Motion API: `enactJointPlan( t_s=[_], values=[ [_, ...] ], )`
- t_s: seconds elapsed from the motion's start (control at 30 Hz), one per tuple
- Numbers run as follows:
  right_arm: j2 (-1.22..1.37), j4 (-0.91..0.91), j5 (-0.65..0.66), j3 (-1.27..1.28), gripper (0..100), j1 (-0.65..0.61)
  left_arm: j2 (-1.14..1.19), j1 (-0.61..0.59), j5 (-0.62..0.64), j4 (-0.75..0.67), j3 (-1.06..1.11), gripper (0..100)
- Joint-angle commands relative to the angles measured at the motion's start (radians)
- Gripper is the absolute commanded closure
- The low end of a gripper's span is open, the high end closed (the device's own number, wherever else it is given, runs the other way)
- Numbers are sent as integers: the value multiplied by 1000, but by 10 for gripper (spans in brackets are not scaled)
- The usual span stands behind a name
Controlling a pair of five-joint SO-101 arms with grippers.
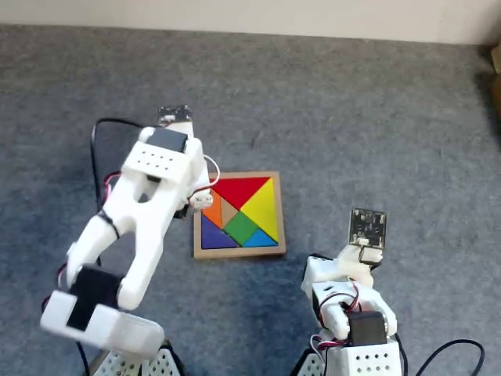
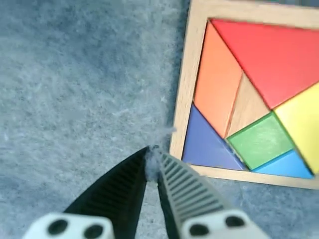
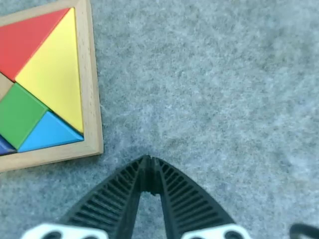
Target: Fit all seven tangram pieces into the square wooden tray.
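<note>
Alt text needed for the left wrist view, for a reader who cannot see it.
A square wooden tray packed with coloured tangram pieces lies on grey carpet. The left gripper, shut and holding nothing, points at the carpet just outside the tray's frame.

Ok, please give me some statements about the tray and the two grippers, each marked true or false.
1. The red piece lies inside the wooden tray. True.
2. The green square lies outside the tray, on the carpet. False: it sits inside the tray, among the other pieces.
3. The left gripper is shut, its fingers holding nothing. True.
4. The right gripper holds the yellow piece. False: it is shut on nothing, over the carpet; the yellow piece lies in the tray.
</note>
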Motion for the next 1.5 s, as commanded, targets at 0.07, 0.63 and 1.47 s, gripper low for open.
enactJointPlan(
  t_s=[0.07,0.63,1.47],
  values=[
    [-18,-2,9,114,989,8,-225,-10,-11,-114,142,995],
    [-16,-4,9,114,989,8,-611,-15,-153,-569,604,995],
    [-22,-4,9,116,989,21,-1015,-15,-370,-939,1010,994]
  ],
)
